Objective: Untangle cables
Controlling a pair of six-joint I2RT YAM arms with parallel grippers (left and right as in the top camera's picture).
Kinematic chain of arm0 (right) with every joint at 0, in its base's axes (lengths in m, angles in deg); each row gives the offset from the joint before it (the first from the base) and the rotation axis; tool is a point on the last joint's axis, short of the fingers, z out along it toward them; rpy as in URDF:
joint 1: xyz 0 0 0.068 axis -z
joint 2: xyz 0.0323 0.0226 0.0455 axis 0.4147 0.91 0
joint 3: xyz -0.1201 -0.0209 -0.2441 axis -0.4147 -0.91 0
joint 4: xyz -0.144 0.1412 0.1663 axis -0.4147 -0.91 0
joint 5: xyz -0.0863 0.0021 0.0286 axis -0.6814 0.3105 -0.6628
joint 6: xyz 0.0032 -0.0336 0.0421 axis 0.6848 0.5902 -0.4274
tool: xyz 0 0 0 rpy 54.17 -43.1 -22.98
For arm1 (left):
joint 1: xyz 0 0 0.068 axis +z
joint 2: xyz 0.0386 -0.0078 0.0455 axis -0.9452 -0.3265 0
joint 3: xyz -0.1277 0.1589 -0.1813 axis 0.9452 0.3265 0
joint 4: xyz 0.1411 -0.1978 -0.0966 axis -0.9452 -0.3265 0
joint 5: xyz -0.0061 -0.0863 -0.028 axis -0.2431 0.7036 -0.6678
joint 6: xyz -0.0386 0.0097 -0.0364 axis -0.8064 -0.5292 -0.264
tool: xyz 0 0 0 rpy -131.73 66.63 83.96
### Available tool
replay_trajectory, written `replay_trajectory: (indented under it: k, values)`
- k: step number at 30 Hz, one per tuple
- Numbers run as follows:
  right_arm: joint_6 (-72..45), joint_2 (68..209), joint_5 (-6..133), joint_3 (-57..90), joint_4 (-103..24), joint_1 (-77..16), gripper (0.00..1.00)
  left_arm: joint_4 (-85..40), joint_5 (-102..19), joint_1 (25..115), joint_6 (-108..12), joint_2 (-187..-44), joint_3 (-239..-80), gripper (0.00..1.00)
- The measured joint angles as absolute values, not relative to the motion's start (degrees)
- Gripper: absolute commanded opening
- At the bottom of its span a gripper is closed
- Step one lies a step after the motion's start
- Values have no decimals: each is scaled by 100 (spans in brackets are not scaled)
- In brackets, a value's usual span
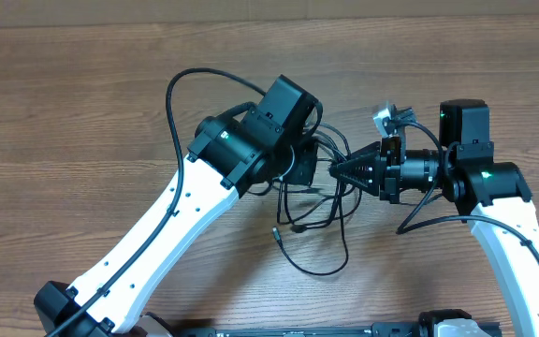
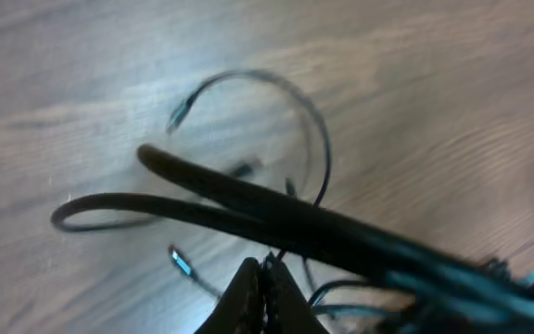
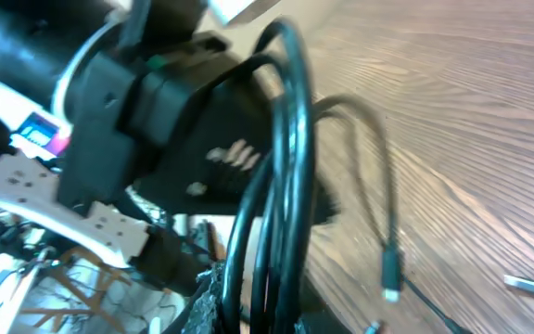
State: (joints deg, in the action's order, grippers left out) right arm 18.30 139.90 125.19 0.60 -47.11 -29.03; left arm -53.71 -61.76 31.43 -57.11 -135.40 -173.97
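Observation:
The cables (image 1: 299,227) are thin black cords tangled in the air above the wooden table between my two arms, with a loop reaching toward the front (image 1: 321,271). My left gripper (image 1: 313,167) and right gripper (image 1: 337,170) meet tip to tip above the tangle. In the left wrist view the left gripper (image 2: 265,278) is shut, with a thin cord coming out at its tip. Loose cord loops (image 2: 318,130) and plugs hang above the table beyond. In the right wrist view several cords (image 3: 290,139) run between the right gripper's fingers (image 3: 276,301). A plug (image 3: 392,269) hangs free.
The left arm's own thick black cable (image 1: 171,94) arcs over the table behind the left wrist. The left wrist housing (image 3: 184,121) fills the right wrist view close up. Bare wood table (image 1: 82,112) lies to the left and back.

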Motion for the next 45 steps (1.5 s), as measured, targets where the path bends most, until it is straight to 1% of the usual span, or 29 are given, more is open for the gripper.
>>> replay_trajectory:
  k: [2,6,11,13,15,16,17,18,19,25,28,30,37,45]
  values:
    - [1830,13984,12344,60,-4717,-2903,16,-5633,-6216,3141,-5711,-13536,-17397,4]
    - [1826,13975,12027,60,-4724,-2903,16,-5994,-6734,3141,-5783,-13492,-17397,4]
    - [1817,13975,11765,60,-4726,-2903,14,-6391,-7719,3143,-6151,-13320,-17397,4]
    - [1776,13975,11640,60,-4726,-2906,16,-6446,-8008,3143,-6266,-13274,-17397,4]
    - [1723,13975,11557,60,-4735,-2906,27,-6444,-8087,3143,-6297,-13272,-17397,4]
    - [1695,13975,11529,60,-4770,-2903,40,-6437,-8084,3143,-6299,-13272,-17397,4]
    - [1684,13975,11500,60,-4798,-2903,57,-6418,-8082,3143,-6310,-13272,-17397,4]
    - [1675,13975,11472,60,-4818,-2910,66,-6361,-8056,3143,-6317,-13272,-17400,4]
    - [1697,13975,11463,60,-4813,-2914,70,-6293,-8012,3143,-6317,-13272,-17397,4]
    - [1769,13975,11408,60,-4811,-2980,68,-5817,-7413,3143,-6398,-13272,-17400,4]
    - [1824,13975,11406,60,-4809,-2980,66,-5825,-7276,3141,-6533,-13272,-17397,4]
    - [1854,13975,11402,60,-4809,-2980,63,-5832,-7219,3143,-6684,-13274,-17400,4]
    - [1955,13975,11251,60,-4809,-2980,60,-5688,-6821,3141,-7040,-13457,-17400,4]
    - [1981,13975,11135,60,-4809,-2980,52,-5565,-6607,3115,-7519,-13525,-17400,4]
